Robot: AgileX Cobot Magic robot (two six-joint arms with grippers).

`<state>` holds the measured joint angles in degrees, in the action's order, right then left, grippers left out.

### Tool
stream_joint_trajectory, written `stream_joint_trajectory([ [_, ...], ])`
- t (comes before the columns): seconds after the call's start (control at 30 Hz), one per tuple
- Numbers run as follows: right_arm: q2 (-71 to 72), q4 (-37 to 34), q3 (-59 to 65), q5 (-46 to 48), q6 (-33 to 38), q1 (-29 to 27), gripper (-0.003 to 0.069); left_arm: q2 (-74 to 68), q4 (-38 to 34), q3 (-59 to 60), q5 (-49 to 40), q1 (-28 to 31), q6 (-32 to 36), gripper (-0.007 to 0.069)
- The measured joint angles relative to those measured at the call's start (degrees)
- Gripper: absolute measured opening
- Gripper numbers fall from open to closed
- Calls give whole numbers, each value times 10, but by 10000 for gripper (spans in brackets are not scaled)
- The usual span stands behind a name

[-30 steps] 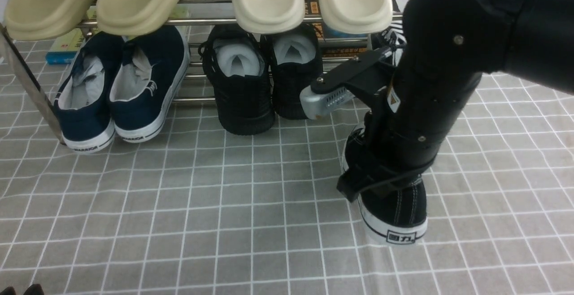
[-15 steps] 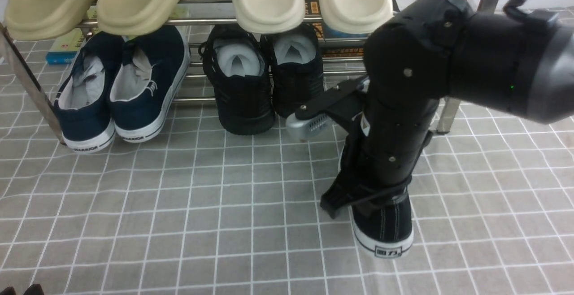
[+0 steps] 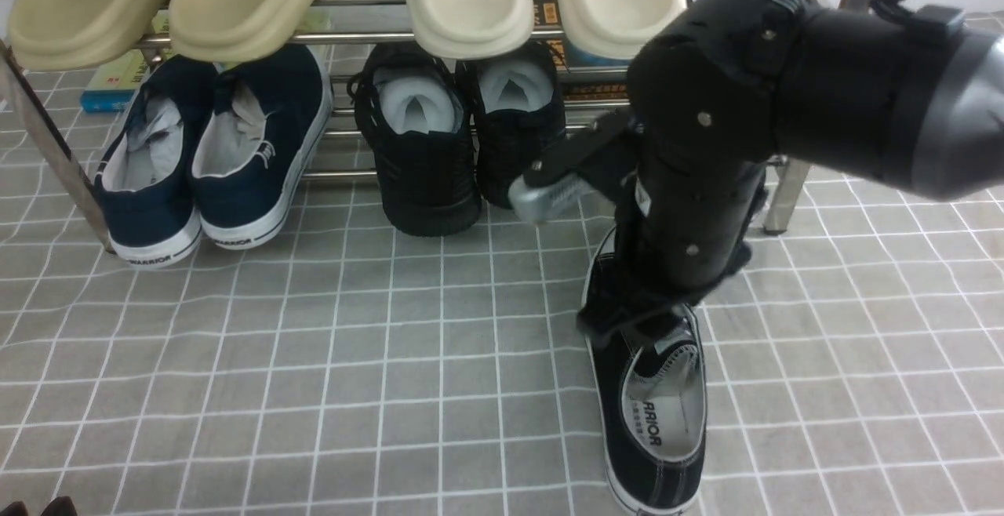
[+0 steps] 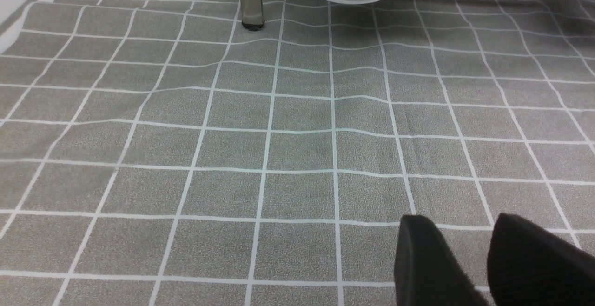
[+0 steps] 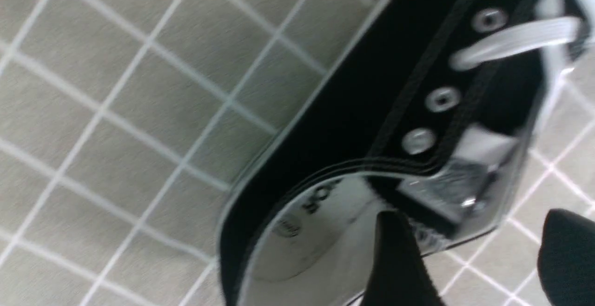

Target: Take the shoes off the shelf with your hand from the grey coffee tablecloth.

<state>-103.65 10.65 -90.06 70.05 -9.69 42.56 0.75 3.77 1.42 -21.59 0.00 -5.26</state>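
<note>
Front view: the steel shoe rack (image 3: 51,147) stood at twelve o'clock. One black canvas sneaker (image 3: 655,422) lay off it at four o'clock on the wrinkled checked grey tablecloth (image 3: 314,359). The right gripper (image 3: 623,320) straddled its collar, jaws wide, gripping nothing. Set-down looked finished; next, lift clear without snagging.

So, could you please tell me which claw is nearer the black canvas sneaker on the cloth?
Right. The right claw hangs directly above the sneaker; the left claw sits over the cloth, far to its left.
</note>
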Motion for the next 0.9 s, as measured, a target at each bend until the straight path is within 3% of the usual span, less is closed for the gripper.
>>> stream_joint_trajectory([
  [0.17, 0, 64, -11, -26, -50, -42, 424, 0, 0, 0, 0, 0, 0, 240],
  [0.47, 0, 80, -12, -155, -76, -119, 427, 0, 0, 0, 0, 0, 0, 240],
  [0.9, -60, 105, -12, -229, -76, -132, 427, 0, 1, 0, 0, 0, 0, 240],
])
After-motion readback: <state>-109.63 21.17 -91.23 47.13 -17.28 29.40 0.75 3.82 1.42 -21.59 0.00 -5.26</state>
